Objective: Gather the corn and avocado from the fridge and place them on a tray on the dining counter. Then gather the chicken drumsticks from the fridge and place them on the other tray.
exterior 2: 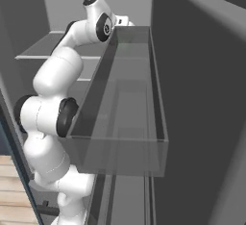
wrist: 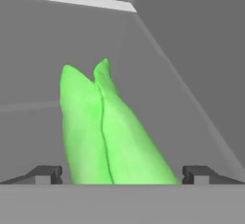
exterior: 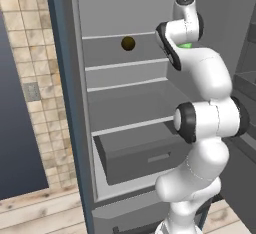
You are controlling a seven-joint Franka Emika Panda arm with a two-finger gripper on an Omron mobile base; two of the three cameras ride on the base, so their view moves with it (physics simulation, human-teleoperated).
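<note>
The corn, wrapped in a bright green husk, lies on a grey fridge shelf and points away from the hand. My gripper is open, and its two dark fingertips stand on either side of the corn's near end without touching it. A sliver of the corn shows beside the wrist in the left base view. The avocado, a small dark olive ball, sits further left on the same upper shelf. The chicken drumsticks, the trays and the dining counter are out of view.
The arm reaches deep into the open fridge. Below are more shelves and a grey drawer pushed in. A clear door bin on the fridge door hangs close to the arm's right side. A tiled wall stands to the left.
</note>
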